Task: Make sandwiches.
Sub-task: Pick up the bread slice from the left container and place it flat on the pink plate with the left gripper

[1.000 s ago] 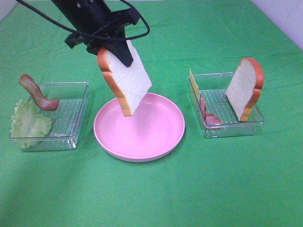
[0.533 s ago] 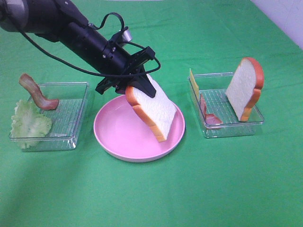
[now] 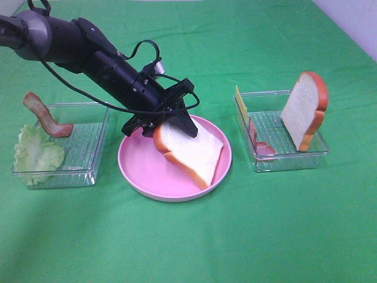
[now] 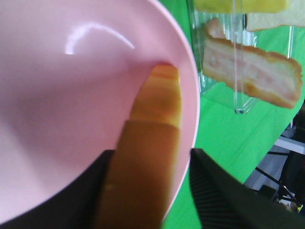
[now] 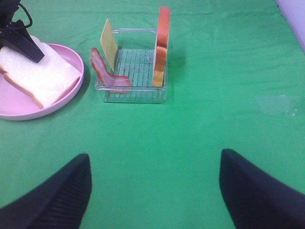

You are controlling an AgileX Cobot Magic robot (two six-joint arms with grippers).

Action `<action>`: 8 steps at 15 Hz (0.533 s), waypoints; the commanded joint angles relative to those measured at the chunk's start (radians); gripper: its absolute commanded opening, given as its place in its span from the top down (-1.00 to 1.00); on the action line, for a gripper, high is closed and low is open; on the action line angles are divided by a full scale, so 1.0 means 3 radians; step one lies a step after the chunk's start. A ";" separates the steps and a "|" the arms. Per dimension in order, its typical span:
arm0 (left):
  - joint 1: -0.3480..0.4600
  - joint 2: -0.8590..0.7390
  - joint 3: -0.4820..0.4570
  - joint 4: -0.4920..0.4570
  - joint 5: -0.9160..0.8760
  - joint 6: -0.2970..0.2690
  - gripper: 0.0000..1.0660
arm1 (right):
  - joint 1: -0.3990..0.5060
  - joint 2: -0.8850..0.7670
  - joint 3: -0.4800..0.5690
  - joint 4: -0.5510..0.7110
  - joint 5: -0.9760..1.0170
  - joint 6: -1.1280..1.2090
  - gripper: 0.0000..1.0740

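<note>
My left gripper (image 3: 169, 122) is letting go of a white bread slice (image 3: 191, 150) with orange-brown crust. The slice lies tilted, its lower edge resting in the round pink plate (image 3: 147, 186). In the left wrist view the crust (image 4: 150, 143) sits between my dark fingers (image 4: 214, 191). A second bread slice (image 3: 305, 109) stands upright in the right tray (image 3: 288, 162) with yellow cheese (image 3: 240, 101) and pink ham (image 3: 259, 141). Lettuce (image 3: 36, 152) and a bacon strip (image 3: 46, 117) lie in the left tray (image 3: 88, 171). My right gripper (image 5: 155, 191) is open and empty, over bare cloth in front of the right tray.
Everything stands on a green cloth (image 3: 235, 236). The two clear trays flank the plate to its left and right. My left arm (image 3: 70, 44) reaches in from the back left, with its cable looping above the plate.
My left gripper has come down from above the plate with the bread slice. The slice has gone from hanging nearly upright to lying tilted in the plate.
</note>
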 commanded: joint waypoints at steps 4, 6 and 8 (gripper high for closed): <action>-0.0010 -0.0003 -0.0343 0.0493 0.0553 -0.0040 -0.48 | -0.0017 -0.0047 0.0000 0.0007 0.0000 -0.0040 -0.33; -0.0010 -0.0060 -0.0587 0.0967 0.0677 -0.0313 -0.48 | -0.0017 -0.0047 0.0000 0.0007 0.0000 -0.0040 -0.33; -0.0010 -0.0130 -0.0750 0.1337 0.0680 -0.0507 -0.47 | -0.0017 -0.0047 0.0000 0.0007 0.0000 -0.0040 -0.33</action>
